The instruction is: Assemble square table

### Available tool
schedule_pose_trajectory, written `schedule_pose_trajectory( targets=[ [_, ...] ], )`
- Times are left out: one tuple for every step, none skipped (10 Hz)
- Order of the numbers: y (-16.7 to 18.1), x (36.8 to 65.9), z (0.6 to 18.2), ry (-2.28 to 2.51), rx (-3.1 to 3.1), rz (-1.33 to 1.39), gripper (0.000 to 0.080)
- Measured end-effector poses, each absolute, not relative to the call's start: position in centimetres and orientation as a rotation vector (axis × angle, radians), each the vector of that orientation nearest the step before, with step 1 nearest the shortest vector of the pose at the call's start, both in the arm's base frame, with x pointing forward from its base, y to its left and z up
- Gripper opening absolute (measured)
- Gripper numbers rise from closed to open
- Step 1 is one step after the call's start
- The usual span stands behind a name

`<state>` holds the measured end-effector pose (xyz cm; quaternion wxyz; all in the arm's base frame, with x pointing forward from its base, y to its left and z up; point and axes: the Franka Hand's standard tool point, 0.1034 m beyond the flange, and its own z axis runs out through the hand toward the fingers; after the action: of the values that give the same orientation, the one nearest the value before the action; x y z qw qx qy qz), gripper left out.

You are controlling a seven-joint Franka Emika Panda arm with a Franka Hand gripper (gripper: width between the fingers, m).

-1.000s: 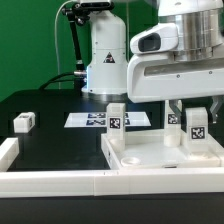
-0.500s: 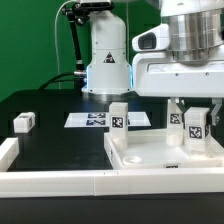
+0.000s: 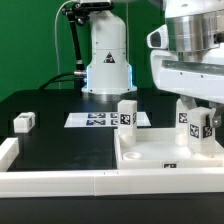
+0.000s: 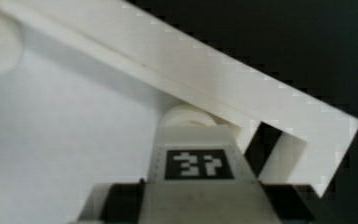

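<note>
Looking down through the wrist view, we are seeing the gripper point(image 4: 197, 200) holding the held leg point(image 4: 197, 162). The tagged block is sitting tight between its two fingers, so we are reading the gripper as clamped on that leg. In the exterior view the gripper point(image 3: 198, 113) is hanging over the near corner of the slab point(image 3: 160, 158) on the exterior view's right. The slab is lying flat on the black table point(image 3: 60, 145), rim upward, just behind the front rail point(image 3: 60, 181).

We are judging the chief risk to be the slab itself. Nothing is pinning it down, so any twist or sideways pull on the held leg point(image 3: 203, 128) could drag the whole slab along, or jam the leg askew in its seat.

The held leg is standing upright, its long axis running vertically, its free end pointing up and a tag facing the exterior camera. Another leg point(image 3: 127, 113) is standing likewise at the slab's far left corner. A loose leg point(image 3: 24, 122) is lying well apart, toward the exterior view's left.
</note>
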<state>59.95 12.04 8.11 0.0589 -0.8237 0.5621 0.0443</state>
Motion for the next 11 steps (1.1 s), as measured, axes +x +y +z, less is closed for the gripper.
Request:
schedule_pose_trajectory(
  targets=[
    [12.14,59.97,8.09,1.794,-2.429,0.142,0.0291],
    [12.18,59.98,8.09,1.832,-2.401,0.145,0.0291],
    [12.23,59.98,8.09,1.921,-2.33,0.155,0.0291],
    [12.23,59.98,8.09,1.941,-2.314,0.157,0.0291],
    [12.22,59.98,8.09,1.88,-2.361,0.152,0.0291],
    [12.19,59.97,8.15,1.813,-2.41,0.149,0.0444],
    [12.18,59.96,8.22,1.702,-2.491,0.139,0.0598],
    [12.25,59.91,8.27,1.547,-2.585,0.132,0.0598],
    [12.24,59.91,8.26,1.415,-2.656,0.122,0.0633],
    [12.24,59.9,8.26,1.272,-2.723,0.112,0.0646],
    [12.22,59.88,8.21,1.12,-2.787,0.102,0.0649]
  ],
)
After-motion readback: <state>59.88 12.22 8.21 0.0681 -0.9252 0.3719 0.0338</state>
